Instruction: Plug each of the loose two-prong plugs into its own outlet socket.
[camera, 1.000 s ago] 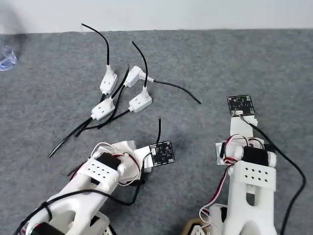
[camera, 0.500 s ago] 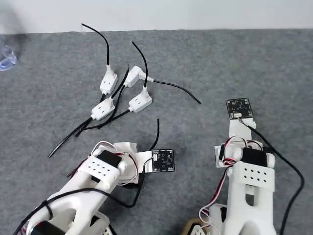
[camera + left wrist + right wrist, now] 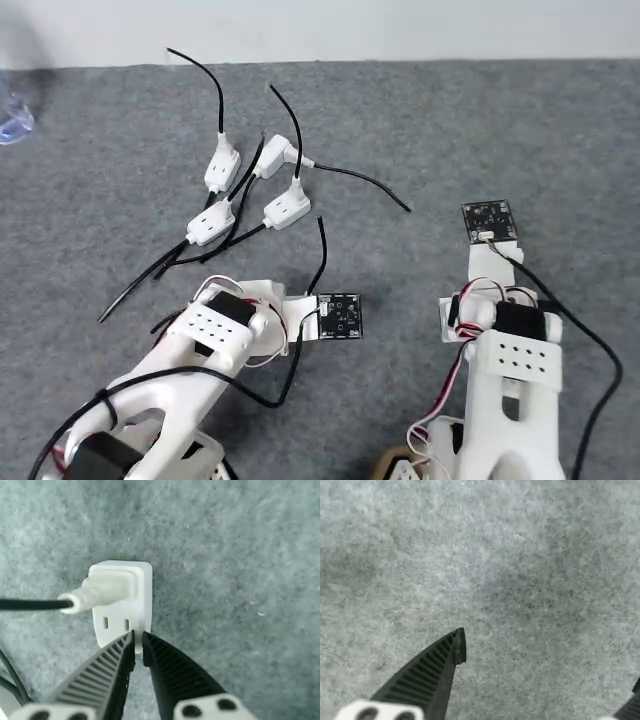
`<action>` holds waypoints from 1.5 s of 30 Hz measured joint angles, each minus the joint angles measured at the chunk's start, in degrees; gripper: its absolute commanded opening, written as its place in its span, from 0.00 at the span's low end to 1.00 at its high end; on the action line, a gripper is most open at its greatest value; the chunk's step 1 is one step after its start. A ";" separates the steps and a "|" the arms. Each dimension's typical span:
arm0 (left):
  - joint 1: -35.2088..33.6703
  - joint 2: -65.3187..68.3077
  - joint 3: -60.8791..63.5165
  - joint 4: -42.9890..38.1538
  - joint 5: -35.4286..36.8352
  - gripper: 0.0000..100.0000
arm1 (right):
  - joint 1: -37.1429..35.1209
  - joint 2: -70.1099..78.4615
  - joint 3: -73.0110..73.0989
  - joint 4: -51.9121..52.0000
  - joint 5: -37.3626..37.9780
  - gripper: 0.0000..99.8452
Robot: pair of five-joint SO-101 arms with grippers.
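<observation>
A white outlet block lies on the grey carpet in the left wrist view. A white plug with a black cord sits in one of its sockets, and the pair of slots beside it is bare. My left gripper is shut, with its tips over the block's near edge. In the high view that cord runs out from under the left arm. My right gripper is open over bare carpet. Several more white plug and socket pieces with black cords lie farther back.
The right arm stands at the front right, with open carpet ahead of it. Black cords trail from the cluster toward the left arm. A clear bluish object sits at the far left edge. A white wall closes the back.
The left arm's wrist has shifted right and slightly forward, and the free end of the cord beside it has swung farther back. The right arm has barely moved.
</observation>
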State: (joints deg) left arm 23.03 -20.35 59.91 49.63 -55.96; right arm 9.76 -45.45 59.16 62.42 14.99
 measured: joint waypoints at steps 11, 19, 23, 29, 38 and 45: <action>-7.47 0.09 -1.76 -2.90 1.85 0.01 | 0.00 0.00 0.00 0.00 0.62 0.49; -12.04 0.35 -4.84 -2.73 2.90 0.05 | 0.00 0.00 0.00 0.00 0.88 0.49; -9.05 0.35 -5.01 1.32 4.48 0.21 | 0.00 0.00 0.00 0.00 0.88 0.49; -7.12 0.35 -8.62 2.55 5.45 0.29 | 0.00 0.00 0.00 0.00 0.88 0.49; -5.45 9.14 -15.30 3.43 5.80 0.28 | 0.09 -1.49 2.20 0.00 4.48 0.49; -5.54 20.04 -21.63 3.43 5.27 0.28 | 0.00 -11.78 7.21 0.00 5.10 0.49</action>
State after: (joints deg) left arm 17.49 -0.31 38.29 53.05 -50.68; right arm 9.76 -57.23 66.37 62.42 20.09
